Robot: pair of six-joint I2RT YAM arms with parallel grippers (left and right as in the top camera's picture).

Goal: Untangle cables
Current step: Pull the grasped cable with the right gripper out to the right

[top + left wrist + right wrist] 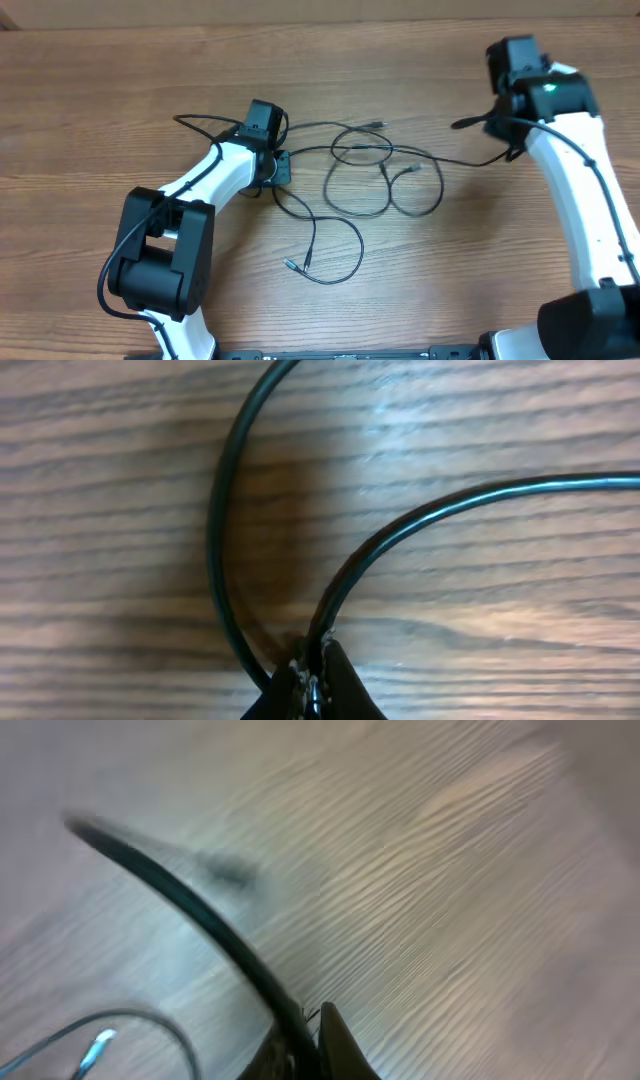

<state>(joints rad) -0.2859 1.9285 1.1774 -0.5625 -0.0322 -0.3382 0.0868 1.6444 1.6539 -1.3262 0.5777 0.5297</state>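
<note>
Wood tabletop [90,90], thin black cables [385,178] lying in loose overlapping loops around the middle, between the two arms. The main loops sit center; one loop trails nearer, ending in a small plug [290,265] near-left of center. Another plug end [378,122] is on the far side of the tangle, and two more short ends point into the middle loop. Left tool [277,167] is down at the tabletop on the left edge of the tangle. In the left wrist view its fingertips [345,695] are pinched narrow on a cable [420,515] that curves off to the right, with a second strand arcing up and away just left of the pinch. Right tool [508,150] is at the right end, well apart from the left one. A single strand runs from the middle loops right to it, and a short dark stub sticks out left just beyond it. The right wrist view is blurry; its tool [310,1045] looks closed tight on a cable [190,900] that runs up-left from the tips. A pale plug tip [97,1048] shows at the lower left of that view, on a thinner loop. Strands cross each other in several spots in the middle, so the tangle is not separated.
</note>
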